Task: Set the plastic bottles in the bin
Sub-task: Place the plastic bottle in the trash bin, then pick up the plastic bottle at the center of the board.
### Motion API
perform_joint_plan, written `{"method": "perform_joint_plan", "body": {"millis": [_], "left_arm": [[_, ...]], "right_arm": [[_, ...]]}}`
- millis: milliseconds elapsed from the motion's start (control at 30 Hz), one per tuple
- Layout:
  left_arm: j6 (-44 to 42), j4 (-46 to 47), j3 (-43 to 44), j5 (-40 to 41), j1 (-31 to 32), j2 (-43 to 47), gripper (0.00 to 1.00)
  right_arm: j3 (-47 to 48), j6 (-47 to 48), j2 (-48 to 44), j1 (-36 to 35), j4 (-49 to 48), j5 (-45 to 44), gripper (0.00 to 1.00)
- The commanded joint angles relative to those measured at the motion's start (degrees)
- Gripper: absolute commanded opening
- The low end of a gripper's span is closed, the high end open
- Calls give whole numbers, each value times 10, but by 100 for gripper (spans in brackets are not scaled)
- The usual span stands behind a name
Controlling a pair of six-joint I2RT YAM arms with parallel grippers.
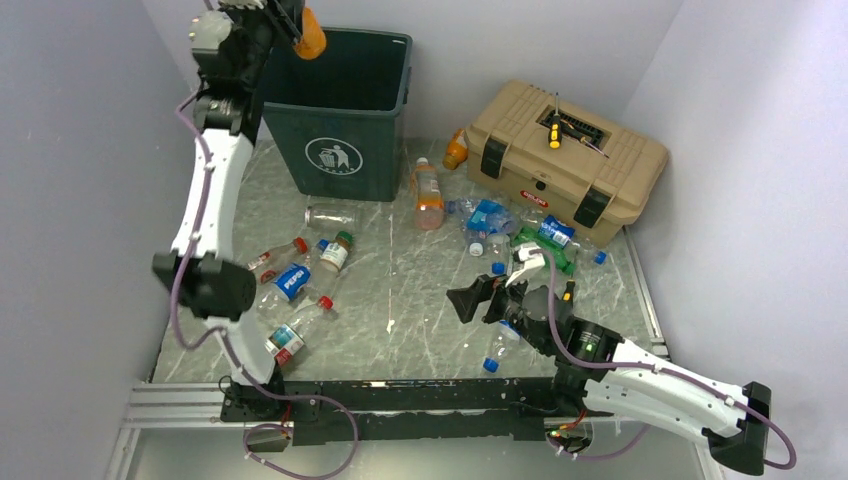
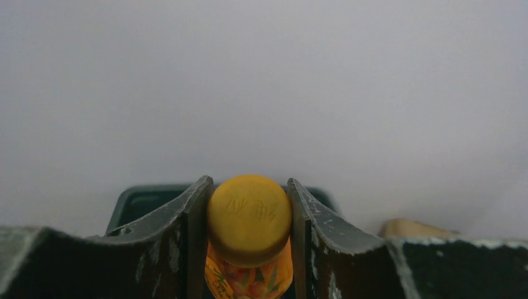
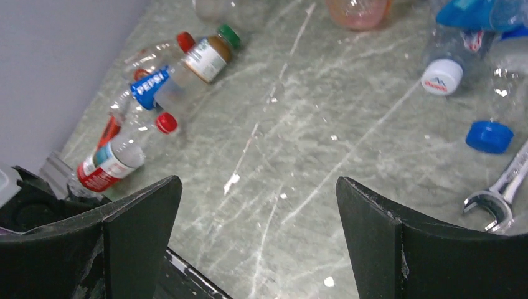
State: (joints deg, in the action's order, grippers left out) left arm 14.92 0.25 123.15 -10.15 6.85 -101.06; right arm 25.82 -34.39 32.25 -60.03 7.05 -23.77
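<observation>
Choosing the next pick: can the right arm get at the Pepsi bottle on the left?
Probably yes: the right gripper is open and empty, with bare table between it and the Pepsi bottle; the left arm's elbow hangs close, though.

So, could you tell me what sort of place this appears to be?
Probably a robotics lab test cell: left arm and right arm bolted at a marble-look table, plain grey walls enclosing it, staged plastic bottles near a green bin.
</observation>
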Motion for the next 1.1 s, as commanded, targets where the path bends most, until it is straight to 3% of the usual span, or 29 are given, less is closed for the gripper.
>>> {"method": "perform_joint_plan", "body": {"millis": [0, 267, 367, 467, 567, 733, 1067], "left_arm": [[14, 7, 76, 11, -14, -113, 0], [13, 39, -15, -21, -13, -126, 3], [0, 24, -30, -37, -13, -113, 61], [-11, 42, -63, -33, -12, -77, 98], [-15, 45, -93, -29, -10, -28, 100], [-20, 77, -233, 4, 10, 119, 99], [-74, -163, -466, 164, 172, 359, 100]], "right_arm": [[-2, -30, -5, 0, 41, -15, 100], [-15, -31, -15, 0, 39, -19, 100], [-14, -27, -12, 0, 35, -18, 100], [-6, -29, 1, 1, 37, -21, 100], [0, -31, 22, 0, 34, -24, 100], [18, -24, 43, 1, 37, -44, 100], [149, -53, 161, 13, 192, -160, 100]]}}
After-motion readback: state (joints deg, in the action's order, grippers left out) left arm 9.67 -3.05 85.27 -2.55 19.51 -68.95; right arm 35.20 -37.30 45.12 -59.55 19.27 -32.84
